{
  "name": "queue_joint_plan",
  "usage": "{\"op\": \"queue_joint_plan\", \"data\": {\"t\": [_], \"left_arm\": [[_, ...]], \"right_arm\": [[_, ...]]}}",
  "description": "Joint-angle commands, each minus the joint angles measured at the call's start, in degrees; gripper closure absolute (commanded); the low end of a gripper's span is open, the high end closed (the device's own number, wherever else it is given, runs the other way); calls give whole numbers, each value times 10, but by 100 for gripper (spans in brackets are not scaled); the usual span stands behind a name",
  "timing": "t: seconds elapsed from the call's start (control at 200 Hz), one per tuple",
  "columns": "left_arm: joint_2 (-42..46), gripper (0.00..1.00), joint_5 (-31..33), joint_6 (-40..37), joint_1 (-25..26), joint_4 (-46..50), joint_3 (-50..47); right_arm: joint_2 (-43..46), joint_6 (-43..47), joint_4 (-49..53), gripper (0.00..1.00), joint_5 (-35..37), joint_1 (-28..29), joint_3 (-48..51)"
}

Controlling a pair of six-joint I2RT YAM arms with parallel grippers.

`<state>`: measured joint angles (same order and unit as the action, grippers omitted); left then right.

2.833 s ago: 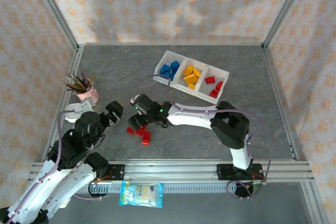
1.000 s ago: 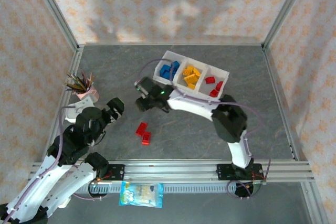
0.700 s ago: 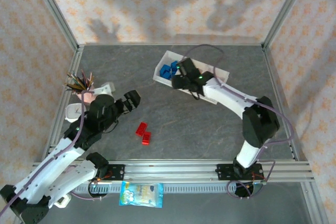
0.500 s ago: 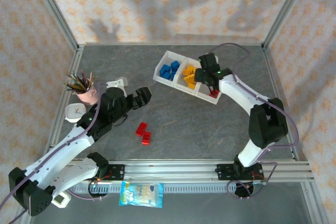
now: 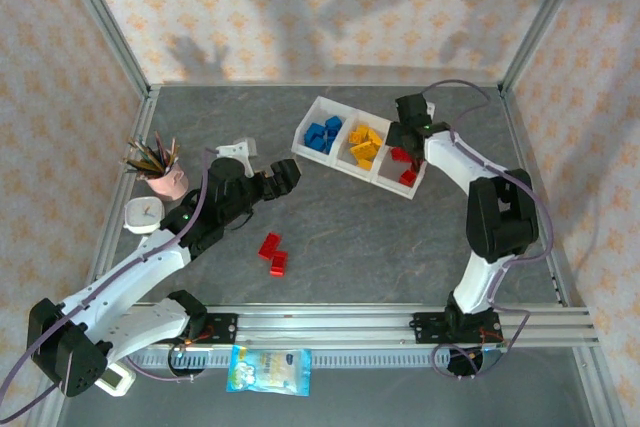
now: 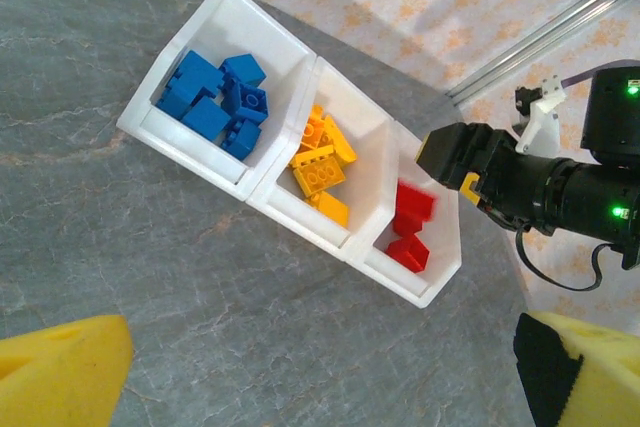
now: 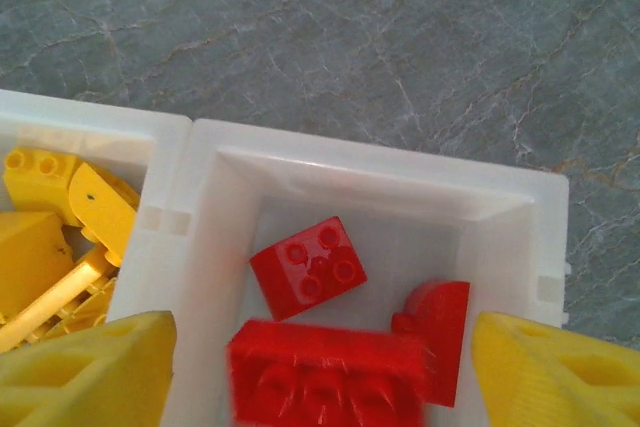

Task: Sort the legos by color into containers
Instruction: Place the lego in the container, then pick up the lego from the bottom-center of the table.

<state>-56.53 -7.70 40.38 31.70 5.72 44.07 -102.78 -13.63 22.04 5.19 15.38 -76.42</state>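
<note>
The white three-compartment containers tray (image 5: pixel 318 103) lies at the back middle, with blue legos (image 5: pixel 322 135), yellow ones (image 5: pixel 364 145) and red ones (image 5: pixel 408 165) each in their own compartment. My right gripper (image 5: pixel 400 137) hangs open over the red compartment (image 7: pixel 380 157). A blurred red brick (image 7: pixel 325 382) sits between its yellow fingers (image 7: pixel 85 372) with a gap on both sides, above a red four-stud brick (image 7: pixel 307 267). Two loose red legos (image 5: pixel 272 252) lie on the table. My left gripper (image 5: pixel 283 179) is open and holds nothing, left of the tray (image 6: pixel 300 217).
A pink cup of pencils (image 5: pixel 160 167) and a small white round object (image 5: pixel 145 213) stand at the left. A blue-and-white snack packet (image 5: pixel 268 369) lies in front of the metal rail (image 5: pixel 330 325). Patterned walls enclose the table.
My right arm swung from the loose red legos to over the tray's red compartment and its jaws closed and are now opening again around the red brick. My left arm stretched forward toward the table's middle.
</note>
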Motion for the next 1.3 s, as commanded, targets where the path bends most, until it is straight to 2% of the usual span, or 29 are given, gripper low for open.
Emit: {"op": "queue_joint_plan", "data": {"t": [0.0, 0.065, 0.175, 0.44, 0.691, 0.836, 1.101, 1.296], "left_arm": [[17, 1, 7, -15, -5, -10, 16], [26, 1, 15, -15, -5, -7, 13], [45, 1, 31, -14, -4, 12, 11], [123, 1, 86, 4, -5, 98, -2], [196, 1, 135, 33, -5, 211, -6], [236, 1, 154, 57, -5, 261, -13], [289, 1, 174, 97, -6, 325, -22], [316, 1, 187, 117, -5, 352, -27]], "right_arm": [[24, 1, 4, 18, 22, 13, -16], [33, 3, 12, 14, 29, 22, -14], [53, 6, 22, 12, 24, 49, -8], [77, 26, 15, 9, -33, 190, 15], [56, 63, 8, 7, -91, 338, 23], [40, 92, -3, 4, -95, 405, 46], [-17, 108, -42, 1, -122, 484, 56], [-75, 120, -42, 0, -104, 507, 15]]}}
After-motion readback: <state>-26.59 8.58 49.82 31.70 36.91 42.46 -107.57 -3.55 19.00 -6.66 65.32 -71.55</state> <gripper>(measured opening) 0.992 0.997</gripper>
